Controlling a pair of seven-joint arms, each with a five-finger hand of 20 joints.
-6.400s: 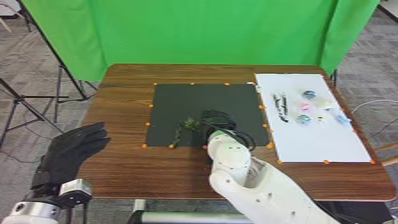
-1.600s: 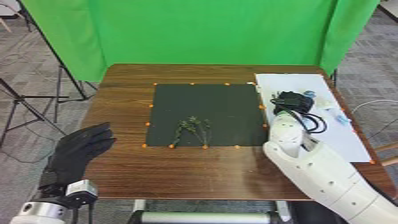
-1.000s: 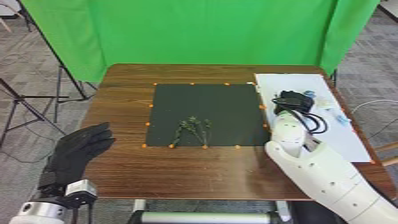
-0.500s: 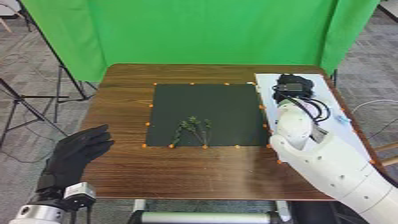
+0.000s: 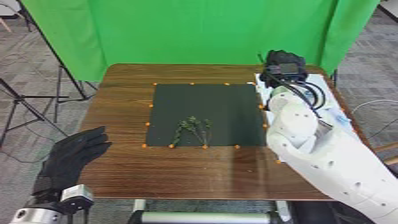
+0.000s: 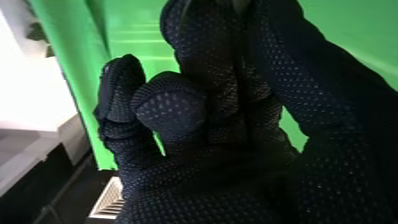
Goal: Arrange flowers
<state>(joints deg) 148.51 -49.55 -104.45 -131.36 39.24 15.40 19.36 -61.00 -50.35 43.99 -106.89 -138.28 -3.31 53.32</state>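
Surface (image 5: 178, 175): brown wood, smooth, faintly glossy. Dark mat (image 5: 204, 100) towards 12 o'clock: matt. Backdrop (image 5: 204, 35) at 12 o'clock: green cloth. My right robot hand (image 5: 285, 61) at 1 o'clock: black fabric, dotted, rough-textured. My right arm (image 5: 333, 165): white, smooth, plastic-looking.

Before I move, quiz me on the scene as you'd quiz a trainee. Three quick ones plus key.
1. True or false: the right hand is at the far end of the white sheet.
2. Where do the green sprigs lie?
a) on the white sheet
b) on the black sheet
c) on the bare wood
3. Fill in, by the robot's own sides: the left hand is to the ____ of the black sheet.

Key: 1. true; 2. b; 3. left
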